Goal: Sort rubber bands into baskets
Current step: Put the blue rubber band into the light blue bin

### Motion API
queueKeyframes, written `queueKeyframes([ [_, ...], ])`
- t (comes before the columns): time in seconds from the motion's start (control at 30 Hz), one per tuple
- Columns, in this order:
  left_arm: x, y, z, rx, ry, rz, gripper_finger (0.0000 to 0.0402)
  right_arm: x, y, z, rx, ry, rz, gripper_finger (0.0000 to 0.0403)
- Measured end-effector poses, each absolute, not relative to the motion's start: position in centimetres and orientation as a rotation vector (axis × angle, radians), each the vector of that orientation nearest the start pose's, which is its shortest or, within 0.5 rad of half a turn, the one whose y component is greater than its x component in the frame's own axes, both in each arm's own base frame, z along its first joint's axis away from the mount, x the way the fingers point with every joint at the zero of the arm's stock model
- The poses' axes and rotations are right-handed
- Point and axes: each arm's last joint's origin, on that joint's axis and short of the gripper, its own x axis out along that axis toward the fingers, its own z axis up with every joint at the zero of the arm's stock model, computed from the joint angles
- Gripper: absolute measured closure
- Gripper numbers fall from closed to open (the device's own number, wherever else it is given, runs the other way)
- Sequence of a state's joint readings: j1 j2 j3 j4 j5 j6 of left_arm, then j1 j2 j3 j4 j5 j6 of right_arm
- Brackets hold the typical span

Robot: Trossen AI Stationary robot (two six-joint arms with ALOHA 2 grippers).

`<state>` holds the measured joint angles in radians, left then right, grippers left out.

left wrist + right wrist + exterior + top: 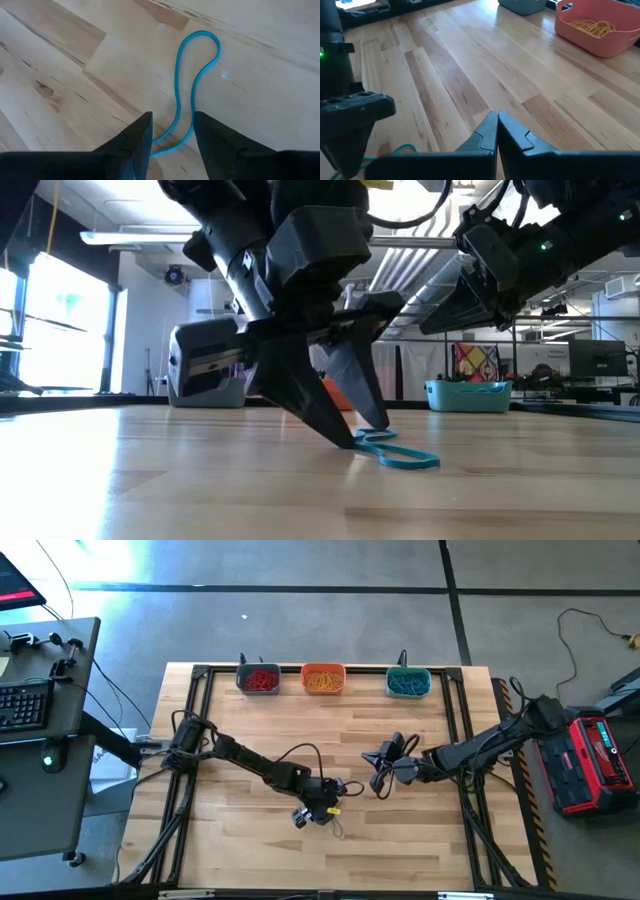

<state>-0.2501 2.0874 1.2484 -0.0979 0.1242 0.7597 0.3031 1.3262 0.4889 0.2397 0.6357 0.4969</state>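
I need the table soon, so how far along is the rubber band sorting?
Nearly finished, it seems. The grey-blue basket holds red bands, the orange basket yellow ones, the teal basket blue ones. In hand: the left gripper, open, straddles one blue rubber band lying on the table. The right gripper waits shut. Left: carrying that band to the teal basket.

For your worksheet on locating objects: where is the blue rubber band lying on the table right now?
The blue rubber band lies flat on the wooden table, near its front middle, with one end between the open fingers of the left gripper, far from the three baskets.
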Motion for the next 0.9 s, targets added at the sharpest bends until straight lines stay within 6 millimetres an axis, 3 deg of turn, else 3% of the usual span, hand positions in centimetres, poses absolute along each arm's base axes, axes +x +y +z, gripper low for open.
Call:
queueKeyframes([
  [0.3, 40.4, -9.9, 11.1, 0.704, 0.8, -0.641, 0.0273, 23.4, 5.5, 16.6, 0.208, 0.441, -0.443, 0.0403],
  [0.67, 40.5, -9.1, 10.9, 0.732, 0.817, -0.617, 0.0389, 23.5, 5.7, 16.7, 0.226, 0.451, -0.4, 0.0403],
  [0.9, 40.3, -8.6, 11.8, 0.784, 0.84, -0.524, 0.04, 23.5, 5.7, 16.6, 0.23, 0.457, -0.386, 0.0403],
])
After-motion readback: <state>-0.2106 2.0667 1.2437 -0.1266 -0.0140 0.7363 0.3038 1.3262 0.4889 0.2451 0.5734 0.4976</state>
